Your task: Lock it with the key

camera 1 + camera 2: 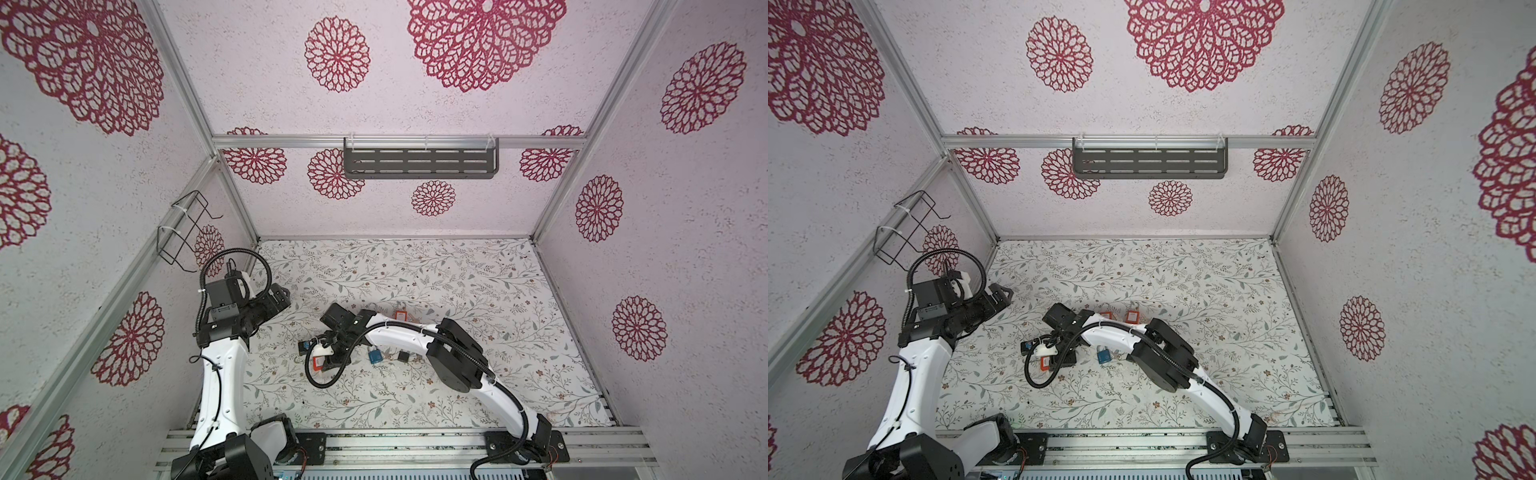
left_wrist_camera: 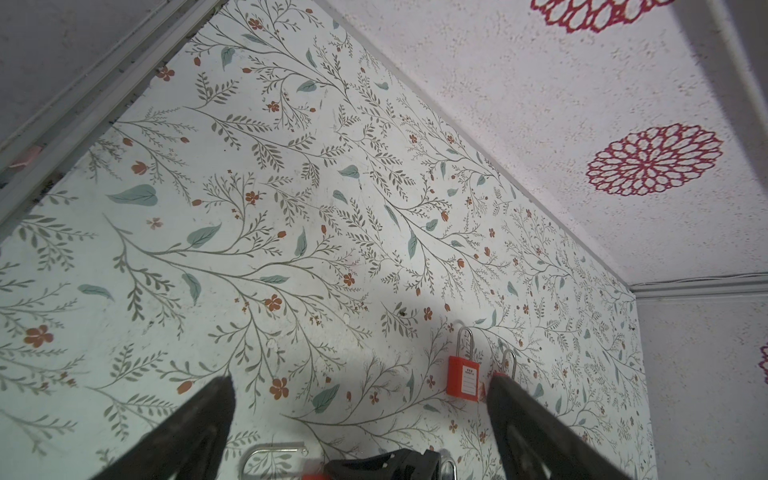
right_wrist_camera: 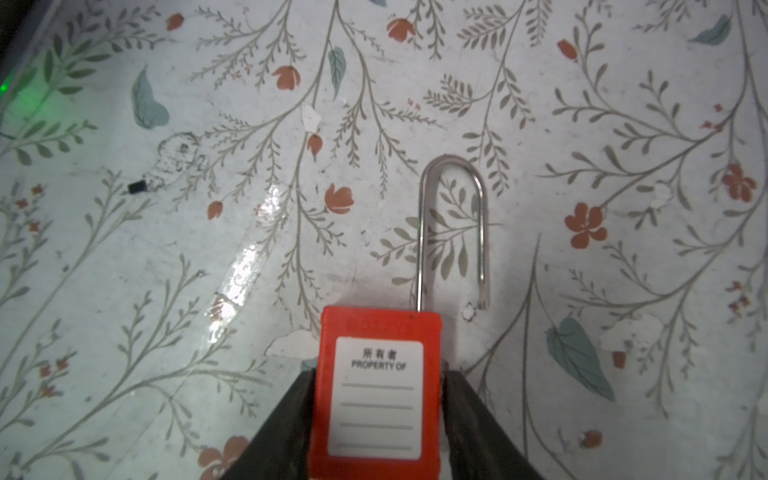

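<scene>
Jaws of the right gripper (image 3: 379, 374) clamped the red padlock (image 3: 376, 415) by its body, shackle (image 3: 420, 232) unlatched at one end; left gripper (image 2: 359, 380) hung spread wide.

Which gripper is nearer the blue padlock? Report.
Right. The right gripper, clamping a red padlock, sits beside the blue padlock; the left gripper hangs open farther off, toward the back.

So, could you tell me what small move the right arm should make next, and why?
Probably lift the red padlock a little off the table. The right end effector has its fingers against both sides of the body, the shackle stands open, and the left end effector hangs open, empty.
</scene>
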